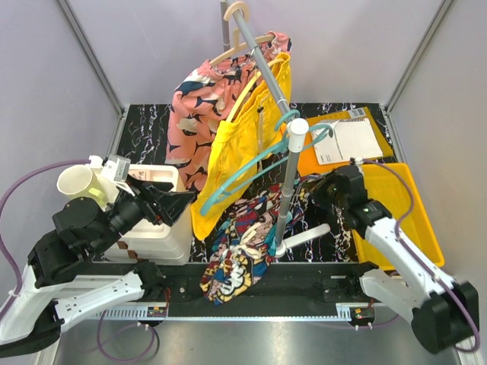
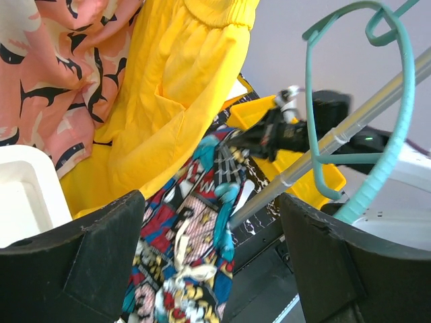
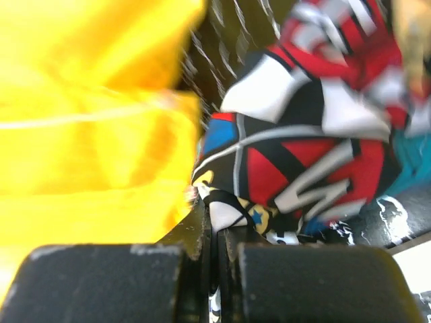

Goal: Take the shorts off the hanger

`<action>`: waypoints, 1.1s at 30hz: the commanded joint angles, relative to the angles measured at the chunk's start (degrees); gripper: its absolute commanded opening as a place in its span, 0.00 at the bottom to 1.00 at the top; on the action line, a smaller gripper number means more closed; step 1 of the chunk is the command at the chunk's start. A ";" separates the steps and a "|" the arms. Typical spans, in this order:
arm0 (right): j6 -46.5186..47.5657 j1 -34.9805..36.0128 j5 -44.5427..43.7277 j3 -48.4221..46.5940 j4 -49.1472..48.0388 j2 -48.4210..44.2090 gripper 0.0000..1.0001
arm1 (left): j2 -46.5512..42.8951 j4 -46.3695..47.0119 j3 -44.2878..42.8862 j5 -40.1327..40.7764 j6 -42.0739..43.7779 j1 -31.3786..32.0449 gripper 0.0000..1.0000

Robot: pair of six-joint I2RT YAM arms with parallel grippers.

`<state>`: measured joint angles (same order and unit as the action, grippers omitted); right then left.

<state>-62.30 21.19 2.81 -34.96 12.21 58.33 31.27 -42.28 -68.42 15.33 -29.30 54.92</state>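
**Comic-print shorts** [image 1: 240,251]: off the rail. You see them heaped on the black marbled table [image 1: 144,129] near its front edge, at the foot of the rack, with one end drawn out toward the right arm.

**Right gripper** [image 1: 318,192]: your right wrist view shows its fingers [image 3: 135,276] pressed together on a thin fold of this printed fabric, with yellow cloth just to the left.

**Yellow shorts** [image 1: 243,144]: hanging by the waist from the slanted grey pole [image 1: 266,65], their lower hem reaching down beside the printed pair.

**Left gripper** [image 1: 181,207]: empty, fingers [image 2: 101,256] spread wide. It points at the yellow shorts from the left, near them but apart.

**Teal hanger** [image 1: 251,171]: hooked over the pole next to the yellow pair.

**Pink patterned garment** [image 1: 190,114]: hangs on a wooden hanger [image 1: 236,46] higher up the pole, behind the yellow shorts.

**Surroundings**: a white bin [image 1: 163,228] under the left arm, a white cup [image 1: 76,182] at far left, and a yellow tray [image 1: 411,213] beneath the right arm, with an envelope [image 1: 346,141] behind it.
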 commanded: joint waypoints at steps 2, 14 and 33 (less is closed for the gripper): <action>3.85 -0.80 -18.07 -10.90 17.13 -11.72 0.00 | 0.55 4.48 -0.57 -2.67 2.40 0.19 0.85; 19.48 -4.66 -39.98 -38.49 32.26 -10.78 0.00 | -1.03 5.81 0.22 -4.26 1.88 0.10 0.85; 43.66 -15.48 -52.10 -77.72 25.24 8.38 0.00 | -0.42 4.93 -1.10 -4.08 1.52 0.19 0.85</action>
<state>-26.44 6.15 -41.41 -108.51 43.00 66.89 29.71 -39.38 -68.12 12.19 -28.12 54.92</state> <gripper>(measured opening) 0.017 0.846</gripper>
